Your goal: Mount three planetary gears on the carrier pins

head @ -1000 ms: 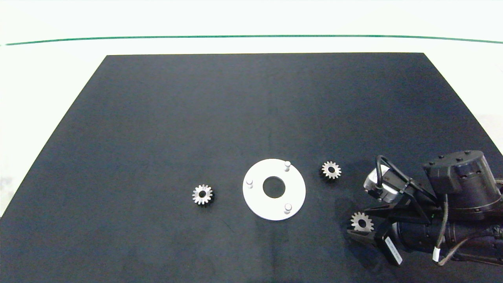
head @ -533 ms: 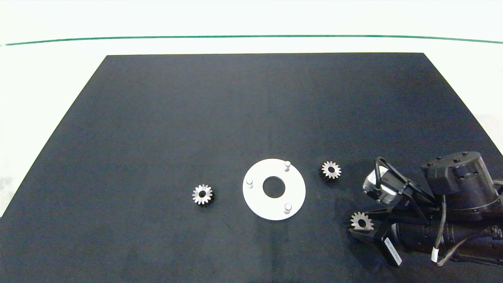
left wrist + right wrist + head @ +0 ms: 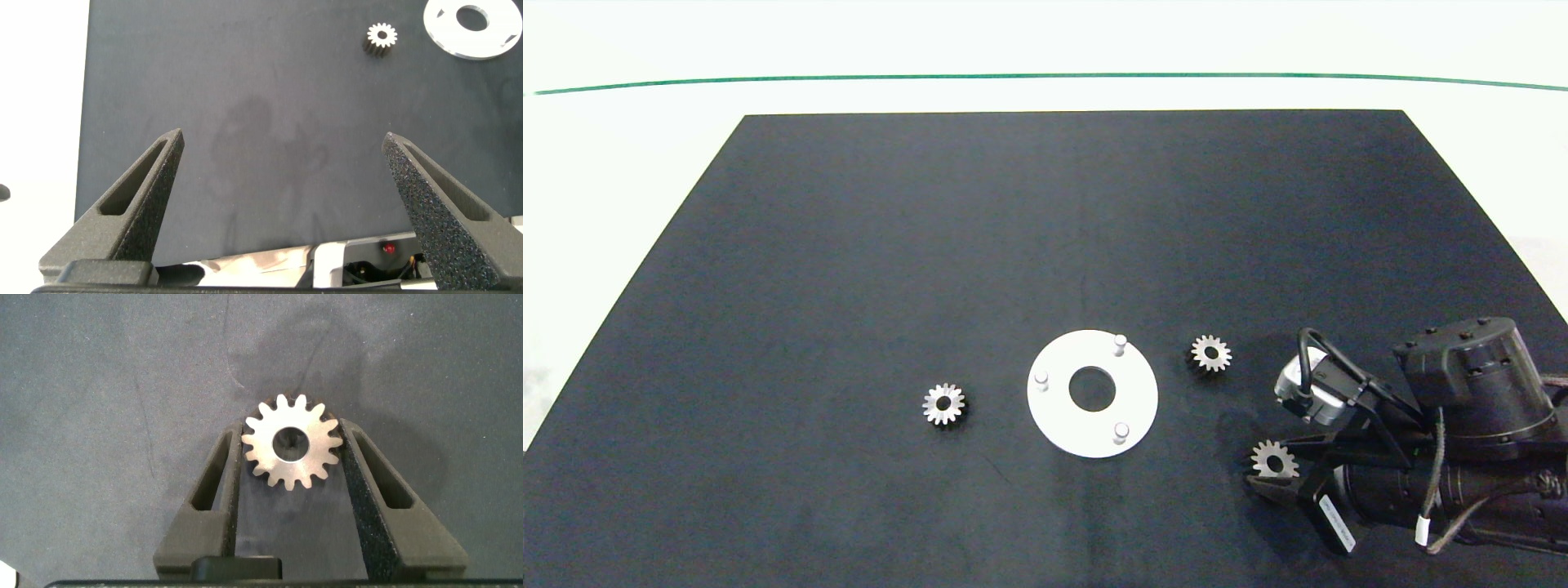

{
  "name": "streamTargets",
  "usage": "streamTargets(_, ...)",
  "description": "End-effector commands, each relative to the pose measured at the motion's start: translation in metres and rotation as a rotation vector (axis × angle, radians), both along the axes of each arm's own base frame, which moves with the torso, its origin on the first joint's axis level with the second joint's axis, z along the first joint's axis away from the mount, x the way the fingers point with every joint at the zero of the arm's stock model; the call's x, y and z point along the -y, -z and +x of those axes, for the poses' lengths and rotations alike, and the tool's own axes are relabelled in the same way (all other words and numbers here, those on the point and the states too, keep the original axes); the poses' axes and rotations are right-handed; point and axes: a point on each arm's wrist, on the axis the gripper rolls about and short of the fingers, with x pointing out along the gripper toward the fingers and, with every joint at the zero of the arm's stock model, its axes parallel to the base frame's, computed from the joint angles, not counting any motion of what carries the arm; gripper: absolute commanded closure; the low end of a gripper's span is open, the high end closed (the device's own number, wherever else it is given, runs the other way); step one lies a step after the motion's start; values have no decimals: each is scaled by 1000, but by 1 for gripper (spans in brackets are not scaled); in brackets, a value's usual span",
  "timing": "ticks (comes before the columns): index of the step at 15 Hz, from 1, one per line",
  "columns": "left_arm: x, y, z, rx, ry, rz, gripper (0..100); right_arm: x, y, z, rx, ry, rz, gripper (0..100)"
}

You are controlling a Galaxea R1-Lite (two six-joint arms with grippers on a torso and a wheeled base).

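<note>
Left gripper [image 3: 282, 175] is off at the table's left side, not seen from above; its fingers are wide apart w/ nothing between them. It looks parked.

Next, the left gear [image 3: 943, 403] lies flat on the black mat [image 3: 931, 245], by itself, a bit left of the white disc [image 3: 1058, 412]. The disc has 3 carrier pins: left pin [image 3: 1041, 380], far pin [image 3: 1121, 343], near pin [image 3: 1121, 431]. All 3 are bare, so no gear is on yet.

Just right of the disc sits the middle gear [image 3: 1211, 353], flat, not touching it.

Far right & near the front edge, the right gripper [image 3: 292, 453] has its 2 fingers on both sides of the third gear [image 3: 291, 452]. They look pressed on its teeth, so I'd say it's clamped on that gear, which seems to sit on the mat.

What could go wrong:
- The grip is only on pointy teeth, so the gear could twist or pop out on the lift.
- If the gear tips, its hole won't line up w/ a pin & it will jam or sit crooked.
- A hard push could shove the disc, since nothing seems to hold it.
- On the way over, the arm could bump the middle gear.
</note>
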Motion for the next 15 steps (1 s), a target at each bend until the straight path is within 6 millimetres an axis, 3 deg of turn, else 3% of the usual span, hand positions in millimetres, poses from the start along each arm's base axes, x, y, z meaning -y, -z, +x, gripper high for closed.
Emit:
streamTargets(1,0,0,-1,1,-1,0,0,0,1,-1,-5,-3,-4,76)
streamTargets(11,0,1,0,-5,1,2,0,1,3,-2,-6,-12,-18,97)
streamTargets(15,0,1,3,-20,5,3,0,2,3,-2,-5,-9,-17,100)
